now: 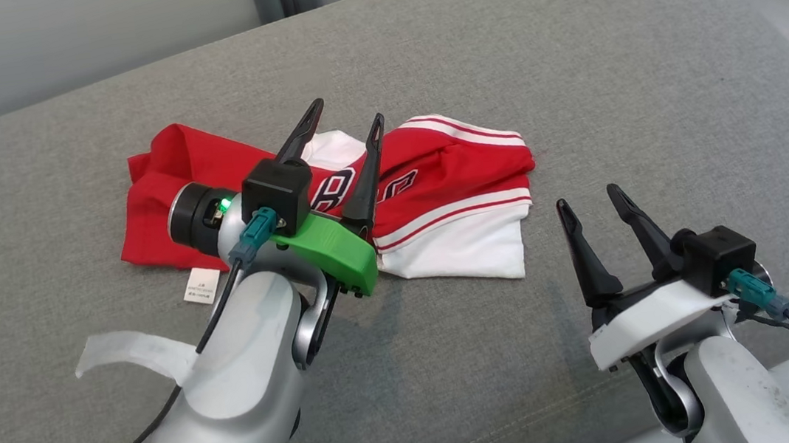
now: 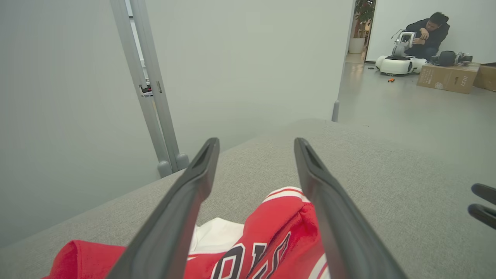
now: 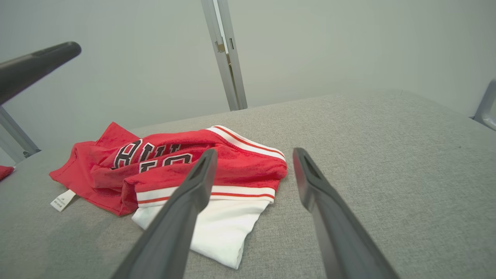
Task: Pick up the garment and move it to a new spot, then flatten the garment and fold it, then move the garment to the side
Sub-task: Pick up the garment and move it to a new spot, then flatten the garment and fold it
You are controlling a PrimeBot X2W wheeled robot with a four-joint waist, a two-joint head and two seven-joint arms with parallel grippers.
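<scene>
Plainly, the garment [image 1: 433, 172] is a soft red-and-white jersey lying bunched in the middle of the head view, on the grey padded bench [image 1: 568, 46], with a white care label [image 1: 201, 284] poking out at its lower left edge; it looks light and limp, so it will likely sag and gather wherever it is lifted, though the knit should not slip much in a firm pinch; the left gripper [image 1: 347, 111] hangs over the red part left of centre, its jaws wide and holding nothing; the right gripper [image 1: 588, 196] sits at the lower right, near the white hem but apart from it, jaws likewise wide and empty; for flattening, a sound hold would probably be two separated points on the outer edge, such as the striped band at the upper right and the red corner at the upper left, taking a single layer rather than the heaped middle.
</scene>
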